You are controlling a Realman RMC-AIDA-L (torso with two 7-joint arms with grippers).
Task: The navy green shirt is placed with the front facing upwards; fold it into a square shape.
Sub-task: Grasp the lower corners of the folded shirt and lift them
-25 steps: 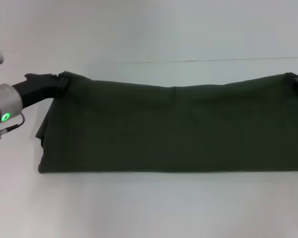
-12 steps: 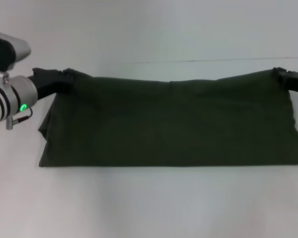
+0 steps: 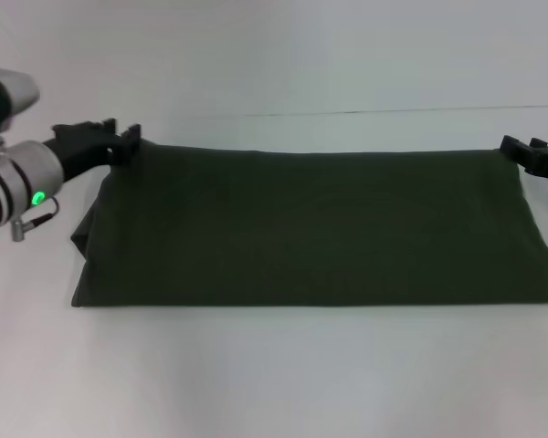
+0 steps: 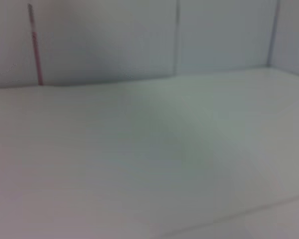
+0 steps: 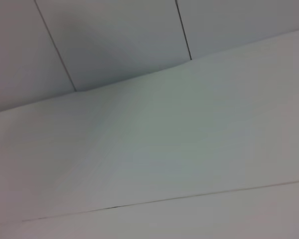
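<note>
Navy green shirt [image 3: 315, 228] folded into a wide band, lying flat on white table [image 3: 274, 374]. Left gripper [image 3: 119, 143] opened at far left corner, right gripper [image 3: 521, 149] opened at far right corner. Corners, lifted half a second ago, now released.

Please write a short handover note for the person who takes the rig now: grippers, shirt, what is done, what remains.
Left gripper: open, at the far left corner of the navy green shirt.
Right gripper: open, at the far right corner.
Shirt: lies flat on the white table as a wide folded band, plain green side up.
Done: the lengthwise fold.
Left: fold the ends in to make a square.
</note>
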